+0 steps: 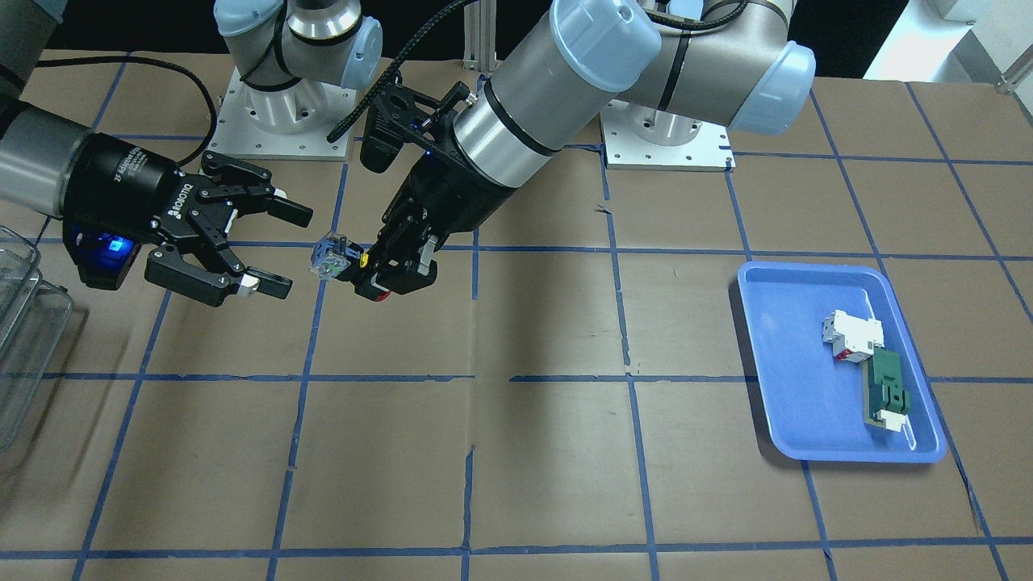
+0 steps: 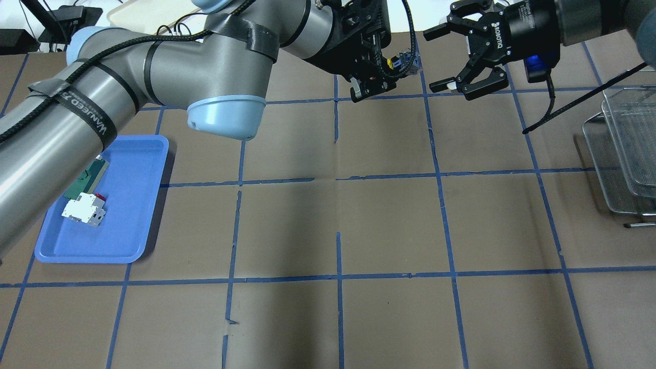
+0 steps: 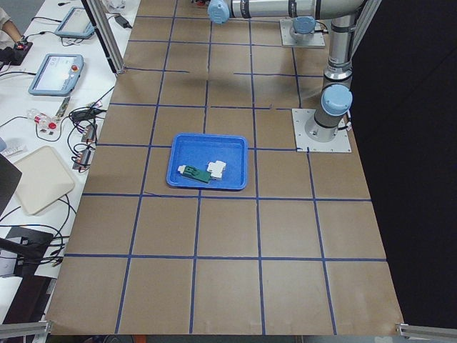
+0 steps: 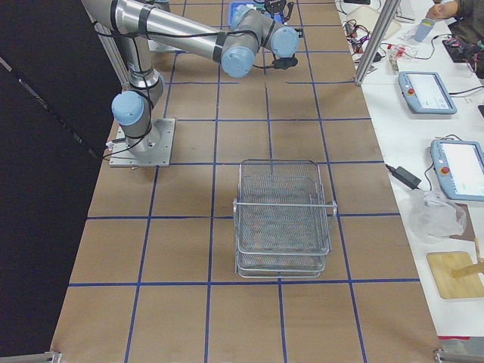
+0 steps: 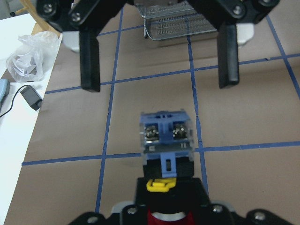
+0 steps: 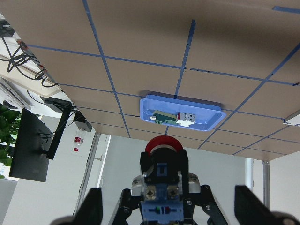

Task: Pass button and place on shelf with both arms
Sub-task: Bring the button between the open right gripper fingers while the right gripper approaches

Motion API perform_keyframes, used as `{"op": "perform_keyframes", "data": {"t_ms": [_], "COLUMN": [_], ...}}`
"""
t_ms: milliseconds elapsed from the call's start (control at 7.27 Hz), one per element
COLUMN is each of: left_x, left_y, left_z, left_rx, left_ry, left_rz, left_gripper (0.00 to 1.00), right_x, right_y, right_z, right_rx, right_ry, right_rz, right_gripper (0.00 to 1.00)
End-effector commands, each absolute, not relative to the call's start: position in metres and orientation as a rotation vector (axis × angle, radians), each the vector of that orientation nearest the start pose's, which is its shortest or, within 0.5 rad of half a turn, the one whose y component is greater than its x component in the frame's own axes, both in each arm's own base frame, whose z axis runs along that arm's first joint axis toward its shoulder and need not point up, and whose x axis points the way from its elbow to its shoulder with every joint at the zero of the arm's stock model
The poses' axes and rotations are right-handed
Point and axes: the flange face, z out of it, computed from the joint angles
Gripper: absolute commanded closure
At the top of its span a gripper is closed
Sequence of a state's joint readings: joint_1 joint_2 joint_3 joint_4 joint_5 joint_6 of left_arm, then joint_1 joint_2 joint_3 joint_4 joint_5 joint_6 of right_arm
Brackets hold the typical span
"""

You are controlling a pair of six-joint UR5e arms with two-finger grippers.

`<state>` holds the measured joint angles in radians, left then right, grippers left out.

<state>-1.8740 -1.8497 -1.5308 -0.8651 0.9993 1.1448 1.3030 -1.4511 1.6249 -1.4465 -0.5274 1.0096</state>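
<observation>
My left gripper (image 1: 389, 278) is shut on the button (image 1: 347, 262) by its red cap and black collar and holds it above the table, the clear bluish block pointing at my right gripper (image 1: 274, 248). The right gripper is open and empty. Its fingertips are just short of the block and in line with it. In the overhead view the button (image 2: 404, 60) lies between the left gripper (image 2: 376, 77) and the right gripper (image 2: 442, 59). The left wrist view shows the button (image 5: 166, 140) before the right fingers (image 5: 89, 61). The grey mesh shelf (image 4: 283, 219) stands on the robot's right.
A blue tray (image 1: 795, 387) on the robot's left holds a white-and-red breaker block (image 1: 851, 335) and a flat green part (image 1: 888, 391). The shelf also shows on the table. Brown table with blue tape grid.
</observation>
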Motion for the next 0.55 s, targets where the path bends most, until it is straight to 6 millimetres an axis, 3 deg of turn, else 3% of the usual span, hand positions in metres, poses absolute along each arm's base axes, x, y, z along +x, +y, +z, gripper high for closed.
{"op": "perform_keyframes", "data": {"t_ms": [0,412], "left_x": [-0.369,-0.37], "left_y": [-0.538,-0.537], "left_z": [0.448,0.448], "left_rx": [-1.902,-1.903], "left_ry": [-1.872,-1.872], "left_rz": [0.896,0.893], "left_gripper": [1.0,1.0], "right_x": [0.081,0.093], "right_y": [-0.559,-0.56], "right_z": [0.442,0.438], "right_rx": [1.419,1.417], "right_ry": [1.591,1.6], "right_rz": [0.764,0.781], "right_gripper": [0.0,0.0]}}
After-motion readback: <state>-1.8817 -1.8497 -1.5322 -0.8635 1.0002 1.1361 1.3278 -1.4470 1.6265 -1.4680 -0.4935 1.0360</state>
